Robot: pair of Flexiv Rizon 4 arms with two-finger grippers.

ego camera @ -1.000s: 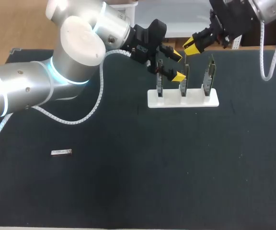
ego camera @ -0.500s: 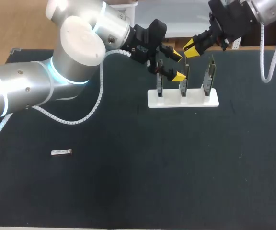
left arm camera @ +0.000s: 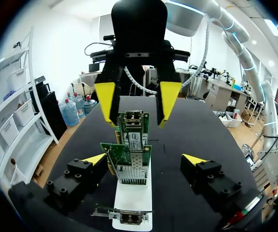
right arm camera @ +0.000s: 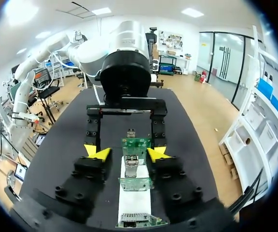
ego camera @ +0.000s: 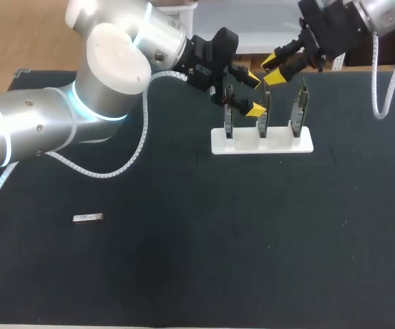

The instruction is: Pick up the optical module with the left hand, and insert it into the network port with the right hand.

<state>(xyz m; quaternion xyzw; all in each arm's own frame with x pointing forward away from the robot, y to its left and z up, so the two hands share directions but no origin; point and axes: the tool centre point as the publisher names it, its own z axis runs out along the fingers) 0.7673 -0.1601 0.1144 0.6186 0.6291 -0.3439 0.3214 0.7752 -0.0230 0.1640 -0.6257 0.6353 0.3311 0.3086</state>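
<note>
Left pincer (ego camera: 254, 94) hangs released and empty at about 1 o'clock on the table (ego camera: 184, 274), close against the upright cards (ego camera: 299, 108) in the white stand (ego camera: 262, 142). The right pincer (ego camera: 271, 68), also released and empty, sits at 12 o'clock of the stand. One optical module (ego camera: 88, 218) lies flat at about 8 o'clock, well apart from both.

By my judgement another module has already been picked up and set in the middle card's port. The left arm should rise clear of the cards before swinging toward 8 o'clock, so that no finger snags a board. It should then descend over the module's middle with its fingers at 12 and 6 o'clock, since the module's length runs 9 to 3. A low, square grip would likely leave one end free for the right pincer.

Neither wrist view shows the module on the table. From above it is too small to tell which end is the plug. A network port (left arm camera: 131, 174) shows as a metal cage on one card, but which card's port is meant I cannot tell.
</note>
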